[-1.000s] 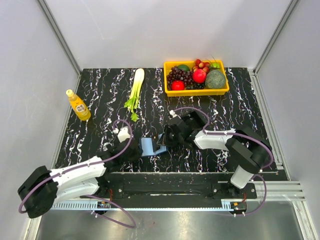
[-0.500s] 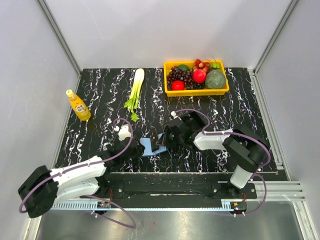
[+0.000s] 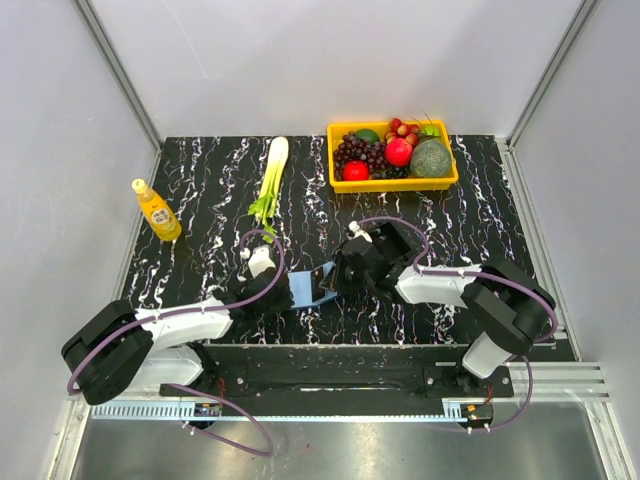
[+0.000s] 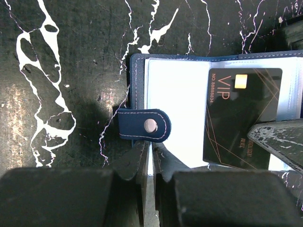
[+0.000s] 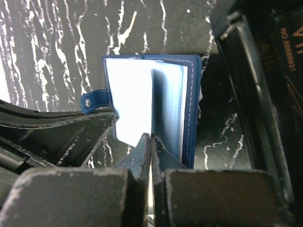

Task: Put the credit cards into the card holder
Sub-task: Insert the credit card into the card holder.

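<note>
Left gripper [image 4: 147,158] pinches the open card holder [image 4: 180,104]'s near edge on the table [image 4: 71,47], right gripper [image 5: 150,146] pinches a black card [image 4: 236,123] above it; if the holder slides, the card could miss.

The black card [image 4: 241,118] on the open card holder [image 4: 175,94] reads "VIP", plus a small "NO" number too fine to read.

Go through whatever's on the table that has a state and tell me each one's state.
card holder: open, pale inside up, snap strap undone
black VIP card: over the holder's inside, pinched by the right claw
left claw: shut on the holder's near edge
right claw: shut on the card
yellow bottle: upright, capped
yellow tray: full of fruit
</note>
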You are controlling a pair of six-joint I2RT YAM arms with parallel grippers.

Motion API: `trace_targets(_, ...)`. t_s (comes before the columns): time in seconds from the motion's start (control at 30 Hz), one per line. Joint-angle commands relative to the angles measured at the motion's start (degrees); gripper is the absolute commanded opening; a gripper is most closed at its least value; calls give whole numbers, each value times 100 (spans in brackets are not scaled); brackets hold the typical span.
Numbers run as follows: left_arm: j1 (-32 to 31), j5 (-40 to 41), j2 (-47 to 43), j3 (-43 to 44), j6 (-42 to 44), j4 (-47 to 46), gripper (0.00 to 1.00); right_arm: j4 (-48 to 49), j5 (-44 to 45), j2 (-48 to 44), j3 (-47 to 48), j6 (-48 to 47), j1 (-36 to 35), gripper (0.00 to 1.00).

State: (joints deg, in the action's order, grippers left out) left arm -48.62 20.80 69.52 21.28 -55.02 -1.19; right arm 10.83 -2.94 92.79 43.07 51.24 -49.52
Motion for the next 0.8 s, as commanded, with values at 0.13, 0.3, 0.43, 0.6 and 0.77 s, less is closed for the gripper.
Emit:
trace_targets(0.13, 11, -129, -35, -80, 18, 22, 10, 85, 189, -25, -97, -220, -49, 0)
trace_targets(0.3, 11, -207, 36, -45, 115, -30, 10, 235, 31, 177, -44, -246, 3, 0)
trace_targets(0.43, 11, -269, 106, 8, 176, -92, 10, 270, -215, 423, -9, -281, 117, 0)
trace_targets(0.6, 19, -304, 159, 43, 211, -118, 10, 455, -348, 564, 35, -264, 126, 0)
trace_targets(0.77, 19, -287, 185, 61, 185, -66, 10, 254, -365, 582, 140, -220, 126, 0)
